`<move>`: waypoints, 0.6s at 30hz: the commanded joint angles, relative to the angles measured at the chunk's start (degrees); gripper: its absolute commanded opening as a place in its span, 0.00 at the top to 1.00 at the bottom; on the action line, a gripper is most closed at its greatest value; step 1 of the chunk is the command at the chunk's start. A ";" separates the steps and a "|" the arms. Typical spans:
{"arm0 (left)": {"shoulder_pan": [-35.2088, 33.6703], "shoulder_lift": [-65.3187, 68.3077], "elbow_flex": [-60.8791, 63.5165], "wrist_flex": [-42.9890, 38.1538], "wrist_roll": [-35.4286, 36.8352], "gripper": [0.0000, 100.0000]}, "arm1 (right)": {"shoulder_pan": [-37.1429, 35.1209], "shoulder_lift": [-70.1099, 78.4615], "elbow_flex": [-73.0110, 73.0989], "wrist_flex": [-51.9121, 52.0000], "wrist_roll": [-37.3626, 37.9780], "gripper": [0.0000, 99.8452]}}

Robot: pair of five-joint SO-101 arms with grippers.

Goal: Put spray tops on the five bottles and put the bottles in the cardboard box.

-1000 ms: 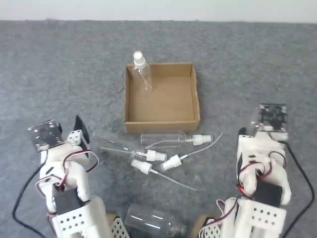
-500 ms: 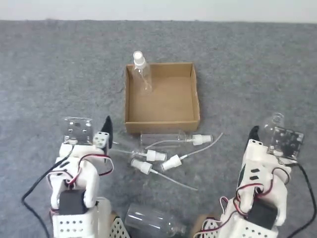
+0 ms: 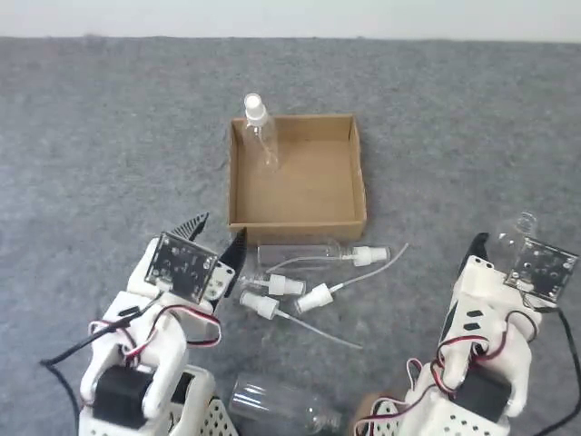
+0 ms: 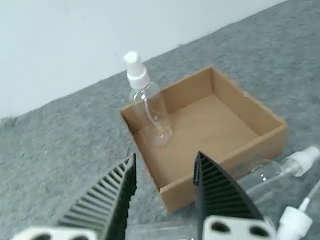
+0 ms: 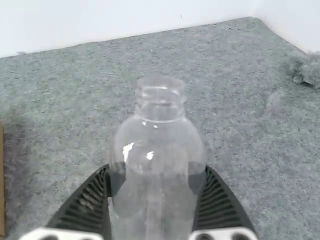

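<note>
Right gripper (image 5: 157, 175) clamps an uncapped bottle (image 5: 159, 140) upright, well to the right of the cardboard box (image 3: 295, 221). Left gripper (image 3: 221, 227) hangs with jaws apart near the box's front wall, just beside the loose spray tops (image 3: 286, 284).

For a clean fit, the left gripper should likely take a top by its head with the tube hanging down. The tube is then fed into the open neck while the held bottle stays vertical.

Bottles counted:
- Five in all: the held one, a capped bottle (image 3: 260, 132) standing in the box, a lying bottle (image 3: 300, 253) before the box, another under the left gripper, and a bottle near the arm bases (image 3: 277, 401).

Spray tops counted:
- Five in all: one fitted, three loose, and one top (image 3: 368, 255) at a lying bottle's neck, fitted or not cannot be told.
</note>
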 commanded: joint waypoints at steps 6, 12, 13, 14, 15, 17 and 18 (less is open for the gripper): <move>7.74 23.30 -12.53 -0.09 -0.62 0.82 | 0.66 -0.92 0.26 -1.71 -0.53 0.99; 14.68 41.32 -22.73 0.18 -0.62 0.82 | 0.66 -0.92 2.37 -4.70 -0.44 0.99; 15.91 44.04 -24.13 0.26 -0.62 0.82 | 0.66 -0.92 2.37 -4.70 -0.44 0.99; 17.23 46.59 -25.36 0.26 -0.62 0.82 | 0.75 -0.92 2.37 -4.70 -0.44 0.99; 18.37 49.05 -26.59 0.26 -0.62 0.82 | 0.75 -0.92 2.37 -4.70 -0.44 0.99; 20.57 53.89 -28.88 0.26 -0.62 0.82 | 0.75 -0.92 2.37 -4.70 -0.44 0.99; 21.54 56.26 -30.02 0.26 -0.62 0.82 | 0.75 -0.92 2.37 -4.70 -0.44 0.99</move>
